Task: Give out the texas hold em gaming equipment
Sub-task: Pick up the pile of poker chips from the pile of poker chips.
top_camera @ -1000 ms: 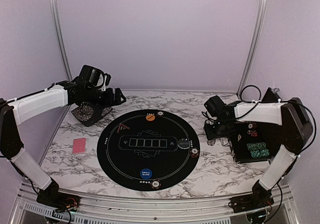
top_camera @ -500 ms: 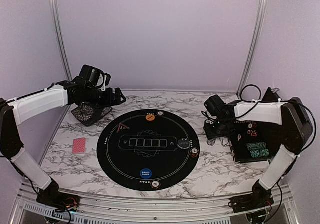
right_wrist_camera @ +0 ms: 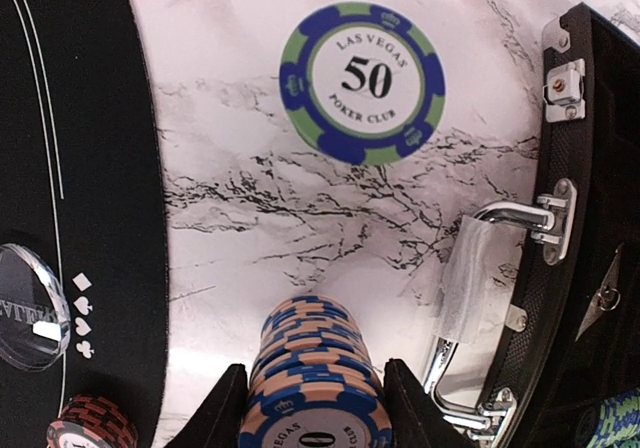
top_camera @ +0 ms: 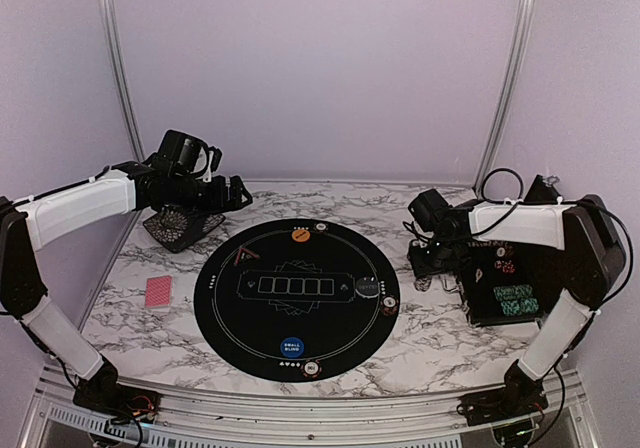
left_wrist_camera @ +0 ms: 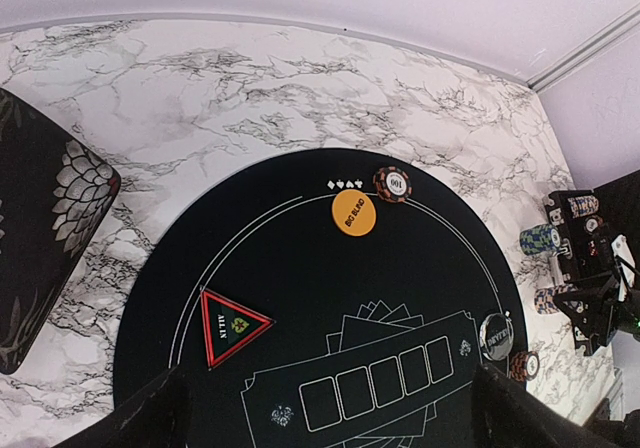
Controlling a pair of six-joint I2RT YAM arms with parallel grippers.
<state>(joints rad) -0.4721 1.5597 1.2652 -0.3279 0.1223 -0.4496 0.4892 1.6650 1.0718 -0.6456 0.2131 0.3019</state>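
Note:
My right gripper (right_wrist_camera: pixel 315 408) is shut on a stack of blue-and-orange poker chips (right_wrist_camera: pixel 315 368) that stands on the marble between the round black mat (right_wrist_camera: pixel 80 118) and the chip case (right_wrist_camera: pixel 590 218). A second stack, of blue-and-green 50 chips (right_wrist_camera: pixel 362 83), stands beyond the stack. My left gripper (left_wrist_camera: pixel 330 418) hangs open and empty high over the back left of the mat (left_wrist_camera: pixel 300 298). On the mat lie an orange button (left_wrist_camera: pixel 354 213), a dark chip (left_wrist_camera: pixel 393 183), a black triangular marker (left_wrist_camera: pixel 230 326), a clear dealer button (left_wrist_camera: pixel 496 336) and a blue button (top_camera: pixel 292 347). Red-backed cards (top_camera: pixel 159 292) lie left of the mat.
The open black chip case (top_camera: pixel 515 293) with teal chips stands at the right, close to my right gripper (top_camera: pixel 436 273). A black patterned box (top_camera: pixel 182 228) sits at the back left under my left gripper (top_camera: pixel 238 194). A red chip stack (right_wrist_camera: pixel 90 423) rests on the mat's right edge.

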